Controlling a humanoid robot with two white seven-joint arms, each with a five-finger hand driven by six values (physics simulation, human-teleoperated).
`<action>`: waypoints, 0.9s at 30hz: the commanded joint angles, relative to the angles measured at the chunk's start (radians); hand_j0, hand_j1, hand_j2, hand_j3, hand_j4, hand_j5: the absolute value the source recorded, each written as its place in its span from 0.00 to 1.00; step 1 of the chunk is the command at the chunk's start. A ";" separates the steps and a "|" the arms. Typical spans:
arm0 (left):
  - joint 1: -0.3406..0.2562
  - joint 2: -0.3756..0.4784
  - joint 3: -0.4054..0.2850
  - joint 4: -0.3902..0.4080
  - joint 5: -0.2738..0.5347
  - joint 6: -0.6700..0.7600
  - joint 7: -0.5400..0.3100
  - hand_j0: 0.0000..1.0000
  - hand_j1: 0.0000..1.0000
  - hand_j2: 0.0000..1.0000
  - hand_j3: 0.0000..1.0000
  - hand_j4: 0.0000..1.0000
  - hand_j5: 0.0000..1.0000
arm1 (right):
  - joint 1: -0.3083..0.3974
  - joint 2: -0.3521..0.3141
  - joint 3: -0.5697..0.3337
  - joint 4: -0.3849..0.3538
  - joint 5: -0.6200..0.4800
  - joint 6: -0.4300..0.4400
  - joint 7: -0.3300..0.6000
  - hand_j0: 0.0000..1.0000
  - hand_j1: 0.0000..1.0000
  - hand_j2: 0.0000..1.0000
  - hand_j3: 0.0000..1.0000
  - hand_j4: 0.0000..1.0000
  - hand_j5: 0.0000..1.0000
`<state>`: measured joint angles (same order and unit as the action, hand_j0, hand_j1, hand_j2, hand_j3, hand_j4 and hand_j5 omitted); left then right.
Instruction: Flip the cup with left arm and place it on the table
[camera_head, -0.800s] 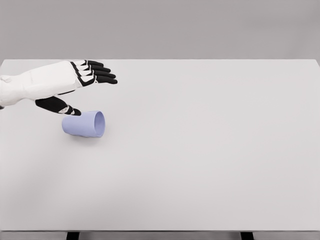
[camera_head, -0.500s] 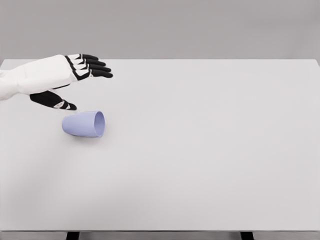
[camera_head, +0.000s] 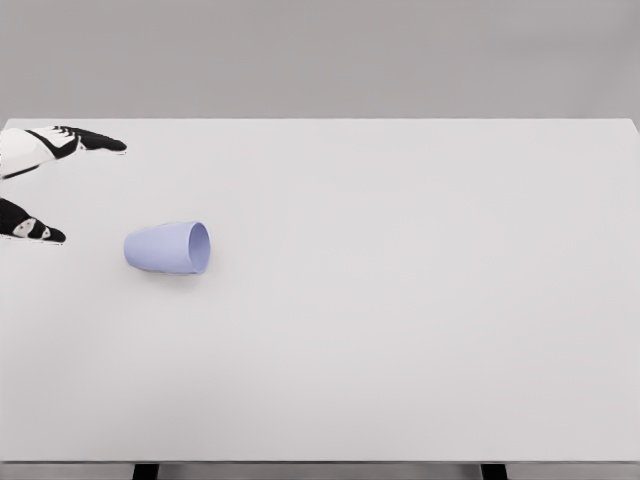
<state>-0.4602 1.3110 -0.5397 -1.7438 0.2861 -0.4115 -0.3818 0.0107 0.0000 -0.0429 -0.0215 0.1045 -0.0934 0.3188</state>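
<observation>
A pale lilac cup (camera_head: 168, 248) lies on its side on the white table (camera_head: 400, 300), left of the middle, its open mouth facing right. My left hand (camera_head: 75, 185) shows only at the picture's left edge, well left of the cup and apart from it. Its black fingers (camera_head: 95, 141) are spread above and its thumb (camera_head: 30, 228) sits lower, with nothing held between them. The right arm is out of view.
The table's far edge runs along the grey back wall (camera_head: 320, 50). Two dark table legs (camera_head: 145, 471) show under the front edge.
My left hand has pulled back to the left, away from the cup, and is now mostly out of the picture. The cup has not moved.
</observation>
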 joint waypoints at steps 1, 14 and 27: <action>0.000 -0.050 -0.009 -0.020 0.192 0.192 -0.029 1.00 1.00 1.00 1.00 1.00 1.00 | 0.000 0.000 0.000 0.000 0.000 0.000 0.000 1.00 1.00 1.00 1.00 1.00 1.00; 0.054 -0.383 -0.042 -0.019 -0.255 0.470 -0.025 1.00 1.00 1.00 1.00 1.00 1.00 | 0.000 0.000 0.000 0.000 0.000 0.000 0.000 1.00 1.00 1.00 1.00 1.00 1.00; 0.067 -0.377 -0.036 -0.019 -0.254 0.448 -0.049 1.00 1.00 1.00 1.00 1.00 1.00 | 0.000 0.000 0.000 0.000 0.000 0.000 0.000 1.00 1.00 1.00 1.00 1.00 1.00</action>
<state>-0.3912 0.9360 -0.5754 -1.7620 0.0300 0.0359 -0.4319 0.0107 0.0000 -0.0429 -0.0214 0.1045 -0.0934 0.3188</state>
